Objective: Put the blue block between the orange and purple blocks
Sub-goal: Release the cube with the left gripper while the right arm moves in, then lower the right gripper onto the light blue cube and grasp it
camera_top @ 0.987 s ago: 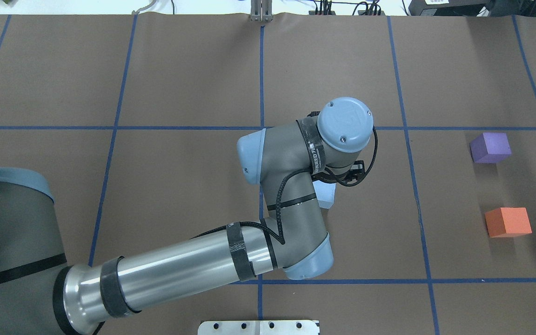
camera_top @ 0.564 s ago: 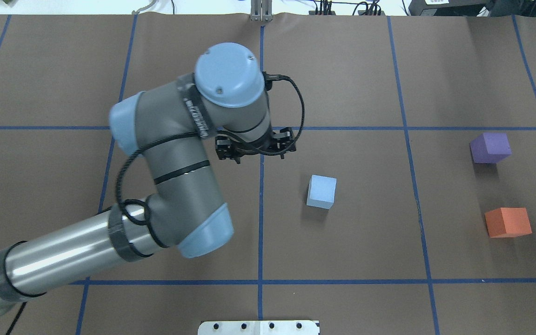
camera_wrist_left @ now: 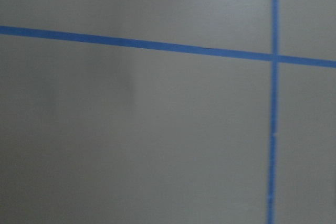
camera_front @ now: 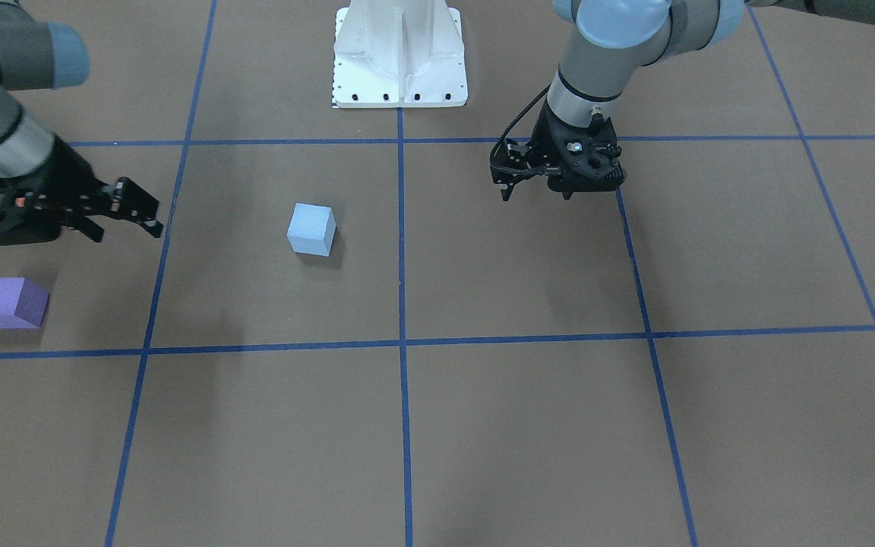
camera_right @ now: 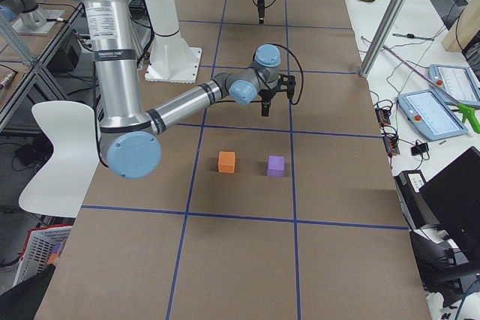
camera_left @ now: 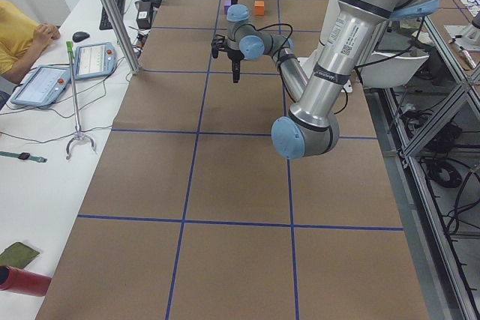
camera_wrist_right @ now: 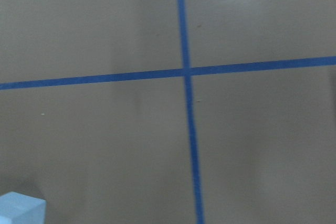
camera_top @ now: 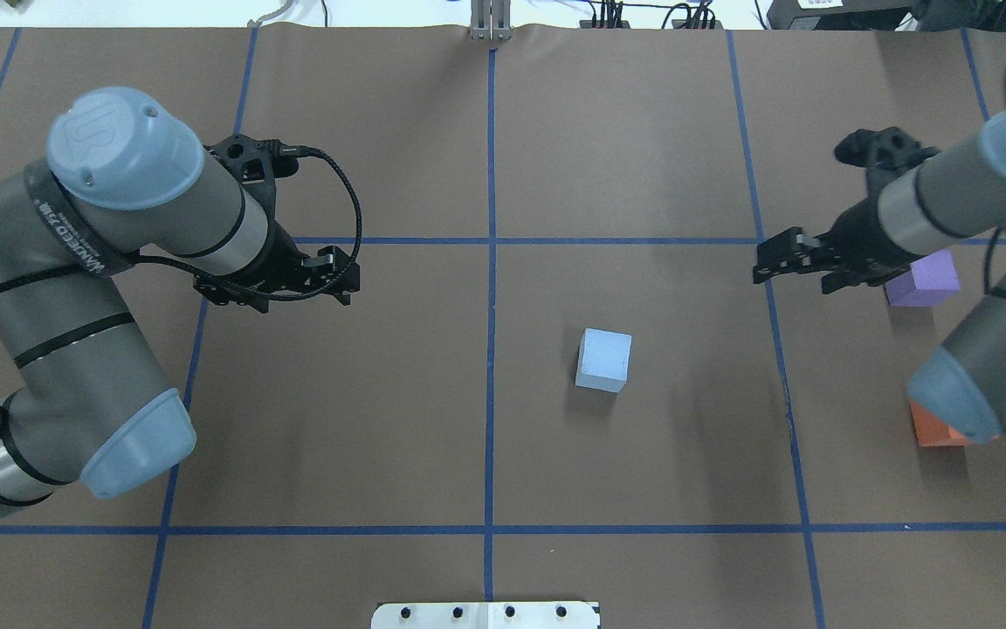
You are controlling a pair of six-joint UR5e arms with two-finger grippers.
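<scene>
The light blue block (camera_top: pixel 603 359) stands alone near the table's middle; it also shows in the front view (camera_front: pixel 311 229) and at the lower left corner of the right wrist view (camera_wrist_right: pixel 18 208). The purple block (camera_top: pixel 931 278) is at the right, partly behind my right arm. The orange block (camera_top: pixel 929 433) is mostly hidden under that arm's elbow; the right side view shows it whole (camera_right: pixel 226 162) beside the purple one (camera_right: pixel 276 165). My left gripper (camera_top: pixel 280 286) hangs open and empty, far left of the blue block. My right gripper (camera_top: pixel 774 262) is open and empty, up and to the right of the blue block.
Brown paper with a grid of blue tape lines (camera_top: pixel 491 262) covers the table. The robot's white base plate (camera_front: pixel 399 53) sits at the near edge. An operator and tablets (camera_left: pixel 45 80) are beside the table on the far side.
My left arm has drawn back to the left, away from the blue block, which stays put. My right arm has come in from the right and now covers part of the purple and orange blocks.
</scene>
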